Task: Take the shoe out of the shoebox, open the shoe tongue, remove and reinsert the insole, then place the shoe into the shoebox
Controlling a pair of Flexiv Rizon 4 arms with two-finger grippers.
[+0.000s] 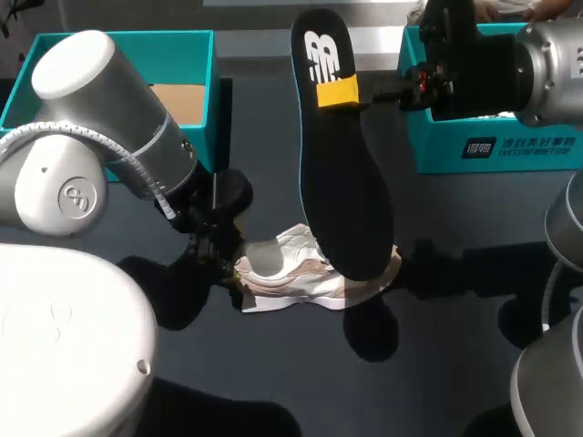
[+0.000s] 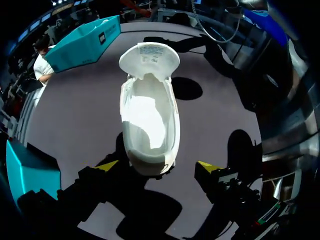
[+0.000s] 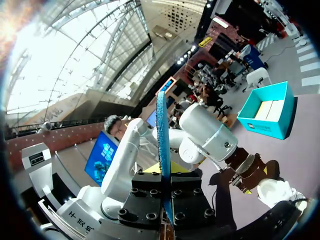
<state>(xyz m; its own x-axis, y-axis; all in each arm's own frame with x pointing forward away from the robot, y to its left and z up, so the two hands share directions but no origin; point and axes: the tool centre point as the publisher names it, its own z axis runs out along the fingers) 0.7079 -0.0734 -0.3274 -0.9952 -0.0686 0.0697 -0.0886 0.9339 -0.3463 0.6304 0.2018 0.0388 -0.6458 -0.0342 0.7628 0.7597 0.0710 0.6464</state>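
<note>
1. Right claw (image 1: 342,94): closed on the black insole (image 1: 346,182), gripping it near its upper end. The insole hangs upright above the counter (image 2: 75,115), and in the head view its lower end overlaps the shoe.
2. Shoe (image 2: 149,120): white, resting on the counter with its tongue (image 2: 150,57) folded open.
3. Left claw (image 2: 157,166): fingers spread wide, one on either side of the heel, gripping nothing.
4. Left teal box (image 1: 118,38) and right teal box (image 1: 492,150): both at the far side of the counter, well apart from the shoe
</note>
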